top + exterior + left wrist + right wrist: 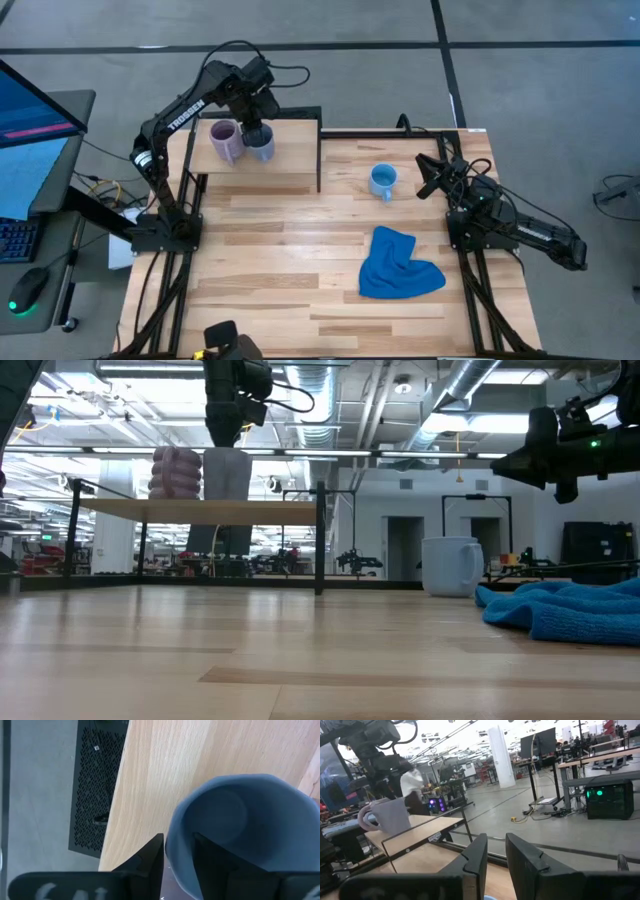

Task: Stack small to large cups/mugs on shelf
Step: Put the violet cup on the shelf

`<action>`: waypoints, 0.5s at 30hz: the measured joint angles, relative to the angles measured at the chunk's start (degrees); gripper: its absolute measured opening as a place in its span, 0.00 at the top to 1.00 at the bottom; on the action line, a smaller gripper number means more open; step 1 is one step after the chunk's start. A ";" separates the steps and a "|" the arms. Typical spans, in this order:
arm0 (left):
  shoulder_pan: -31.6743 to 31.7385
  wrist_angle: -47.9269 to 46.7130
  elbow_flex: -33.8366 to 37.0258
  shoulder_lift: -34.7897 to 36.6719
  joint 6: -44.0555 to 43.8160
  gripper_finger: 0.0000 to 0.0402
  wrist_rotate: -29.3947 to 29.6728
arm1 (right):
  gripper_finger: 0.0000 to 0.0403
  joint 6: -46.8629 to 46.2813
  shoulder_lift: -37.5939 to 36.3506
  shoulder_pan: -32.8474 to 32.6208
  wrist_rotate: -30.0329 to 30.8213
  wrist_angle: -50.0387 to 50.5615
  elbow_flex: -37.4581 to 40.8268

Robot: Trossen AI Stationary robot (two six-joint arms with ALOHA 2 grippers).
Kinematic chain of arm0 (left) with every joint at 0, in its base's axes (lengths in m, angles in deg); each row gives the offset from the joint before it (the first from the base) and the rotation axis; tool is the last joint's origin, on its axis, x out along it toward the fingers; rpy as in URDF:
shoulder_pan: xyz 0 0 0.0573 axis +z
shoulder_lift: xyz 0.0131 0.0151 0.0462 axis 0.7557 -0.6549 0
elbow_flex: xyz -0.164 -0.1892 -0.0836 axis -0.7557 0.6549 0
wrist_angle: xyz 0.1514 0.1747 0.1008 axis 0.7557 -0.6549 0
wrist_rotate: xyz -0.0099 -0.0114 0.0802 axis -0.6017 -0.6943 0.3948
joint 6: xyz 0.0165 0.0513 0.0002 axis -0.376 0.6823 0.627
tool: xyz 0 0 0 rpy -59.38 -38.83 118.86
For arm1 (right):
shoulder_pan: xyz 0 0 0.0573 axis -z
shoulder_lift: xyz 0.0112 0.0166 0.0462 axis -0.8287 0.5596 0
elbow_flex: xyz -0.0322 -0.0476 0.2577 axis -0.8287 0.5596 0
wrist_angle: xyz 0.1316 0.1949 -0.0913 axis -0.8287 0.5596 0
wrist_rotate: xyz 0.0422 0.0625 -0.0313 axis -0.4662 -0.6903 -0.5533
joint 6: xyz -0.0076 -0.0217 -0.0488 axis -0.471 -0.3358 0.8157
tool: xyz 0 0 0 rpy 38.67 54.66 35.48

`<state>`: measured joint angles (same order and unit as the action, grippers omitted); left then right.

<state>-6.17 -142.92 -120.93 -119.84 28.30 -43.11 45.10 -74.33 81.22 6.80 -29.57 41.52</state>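
Note:
The pale purple mug point(225, 141) and the grey-blue mug point(262, 147) stand side by side on the light-wood shelf point(290, 165) at the table's far left. In the low view the purple mug point(175, 472) and the grey-blue mug point(228, 474) both have their bases on the board point(270, 510). My left gripper point(254, 128) is above the grey-blue mug, part open astride its rim. The bright light blue mug point(383, 181) stands upright on the tabletop, right of the shelf. My right gripper point(430, 176) hangs just right of it, fingers nearly together, holding nothing. My left gripper is part open around the grey-blue mug's wall at the rim point(175, 851), with one finger point(212, 857) inside the mug and one point(150, 860) outside. The fingers come from above, pointing down. The mug is upright with its base on the shelf board.
A crumpled blue cloth point(397, 266) lies on the tabletop at the near right. The shelf's black frame posts point(320, 540) stand at its corners. The slatted tabletop point(280, 250) stretches in front of the shelf.

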 joint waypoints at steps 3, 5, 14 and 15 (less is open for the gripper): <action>0.00 0.46 0.00 0.00 0.12 0.78 -0.02 | 0.77 0.00 0.01 0.00 0.02 0.00 0.00; -0.01 1.08 -0.02 0.00 0.24 0.77 -0.02 | 0.77 0.00 0.01 0.02 0.01 0.00 0.00; -0.65 4.11 -0.02 0.00 2.41 0.77 -3.19 | 0.77 0.00 0.01 0.02 0.02 0.09 0.00; -0.80 4.46 -0.02 0.00 2.48 0.77 -3.19 | 0.77 0.00 0.02 0.02 0.02 0.09 0.00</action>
<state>-6.97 -138.46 -120.95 -119.84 30.77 -46.30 45.09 -74.31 81.24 6.82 -29.48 41.52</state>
